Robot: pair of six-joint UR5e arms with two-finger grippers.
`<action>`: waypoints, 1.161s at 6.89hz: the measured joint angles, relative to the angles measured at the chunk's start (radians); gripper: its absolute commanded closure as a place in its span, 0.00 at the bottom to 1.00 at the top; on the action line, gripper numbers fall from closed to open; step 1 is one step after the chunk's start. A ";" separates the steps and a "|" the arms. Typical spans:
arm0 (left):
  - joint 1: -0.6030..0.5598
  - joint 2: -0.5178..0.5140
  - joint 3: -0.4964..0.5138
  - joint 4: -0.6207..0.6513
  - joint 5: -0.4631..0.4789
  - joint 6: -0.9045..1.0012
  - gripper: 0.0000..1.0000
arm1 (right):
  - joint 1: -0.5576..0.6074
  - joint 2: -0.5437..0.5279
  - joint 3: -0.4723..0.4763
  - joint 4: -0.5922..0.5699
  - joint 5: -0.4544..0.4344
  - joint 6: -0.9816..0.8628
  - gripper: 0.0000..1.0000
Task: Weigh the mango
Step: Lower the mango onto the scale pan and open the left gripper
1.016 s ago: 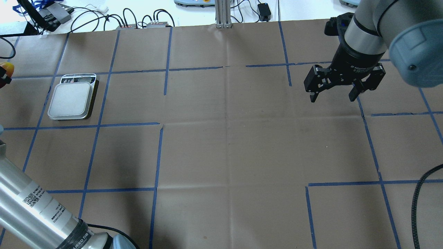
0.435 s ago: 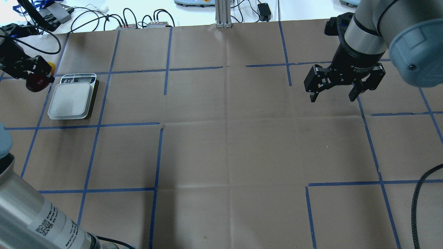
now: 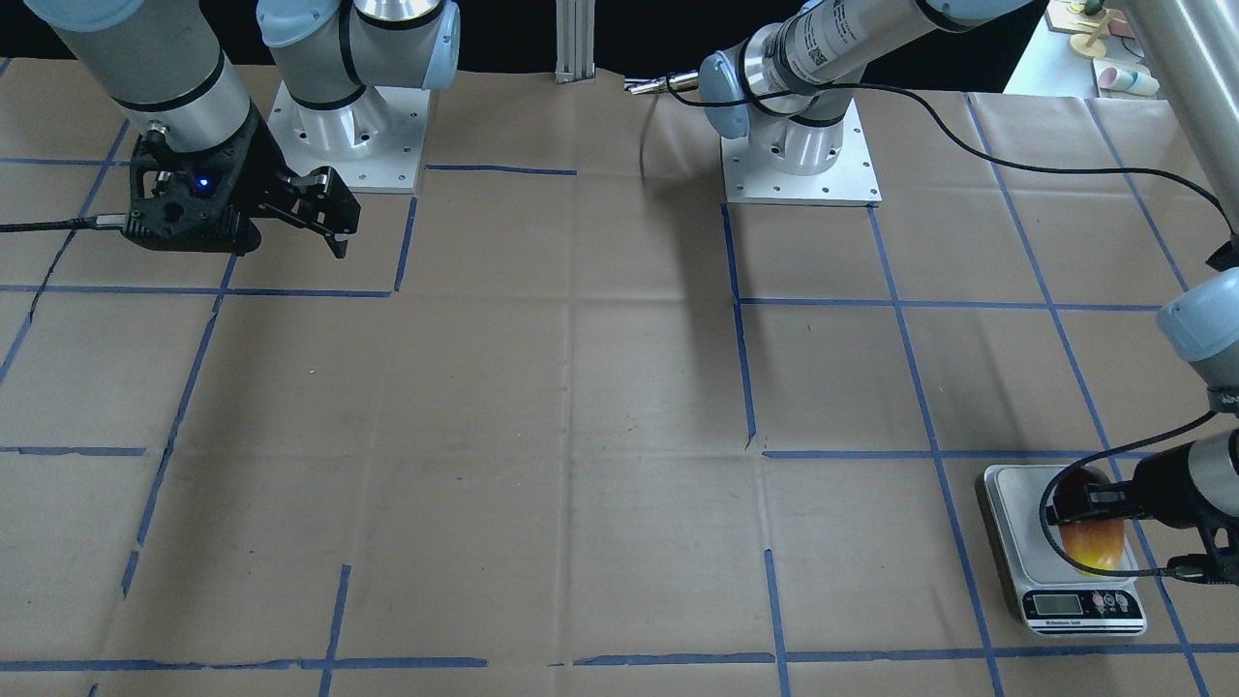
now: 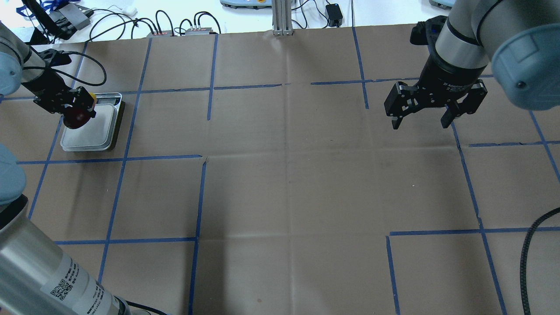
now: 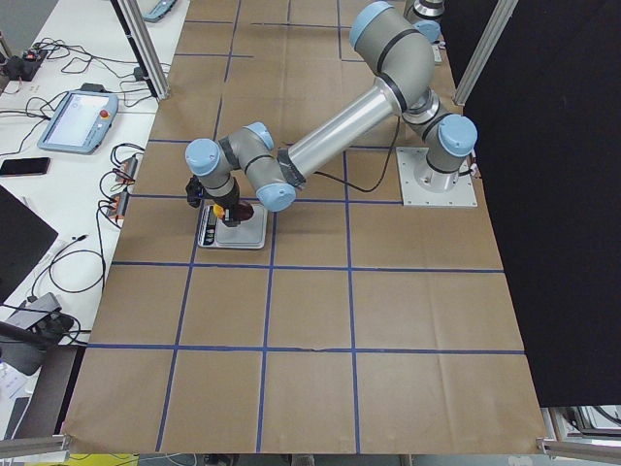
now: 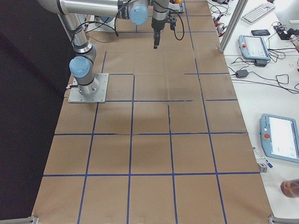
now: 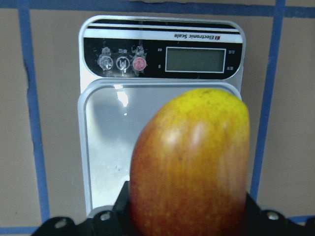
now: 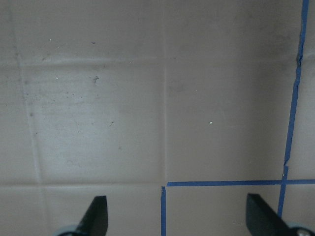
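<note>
The mango [image 4: 76,118], dark red fading to yellow, is held in my left gripper [image 4: 73,110], which is shut on it over the left part of the scale's platform [image 4: 94,131]. The left wrist view shows the mango [image 7: 192,162] in front of the silver platform [image 7: 103,147] and the blank display [image 7: 196,60]. In the front-facing view the mango [image 3: 1089,544] hangs over the scale [image 3: 1016,528]. I cannot tell whether it touches the platform. My right gripper [image 4: 420,123] is open and empty, far to the right above bare paper.
Brown paper with a blue tape grid [image 4: 288,175] covers the table. Cables and small boxes [image 4: 175,26] lie past its far edge. A metal post [image 4: 282,17] stands at the back centre. The arm bases [image 3: 799,155] sit on the robot's side.
My left gripper has come in from the left edge with the mango and moved right, from beside the scale to over its platform. The right arm has not moved.
</note>
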 measured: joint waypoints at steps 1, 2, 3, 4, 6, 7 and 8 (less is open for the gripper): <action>0.000 -0.008 -0.009 0.012 0.002 -0.003 0.11 | 0.000 0.000 0.000 0.000 0.000 0.000 0.00; 0.000 -0.021 -0.012 0.033 0.002 -0.005 0.01 | 0.000 0.000 0.000 0.000 0.000 0.000 0.00; -0.001 -0.031 -0.009 0.059 0.003 -0.006 0.00 | 0.000 0.000 0.000 0.000 0.000 0.000 0.00; -0.002 -0.024 0.001 0.072 0.012 -0.006 0.00 | 0.000 0.000 0.000 0.000 0.000 0.000 0.00; -0.004 0.059 -0.005 0.063 0.041 -0.015 0.00 | 0.000 0.000 0.000 0.000 0.000 0.000 0.00; -0.007 0.132 -0.027 0.034 0.047 -0.042 0.00 | 0.000 0.000 0.000 0.000 0.000 0.000 0.00; -0.017 0.214 -0.062 -0.001 0.048 -0.095 0.00 | 0.000 0.000 0.000 0.000 0.000 0.000 0.00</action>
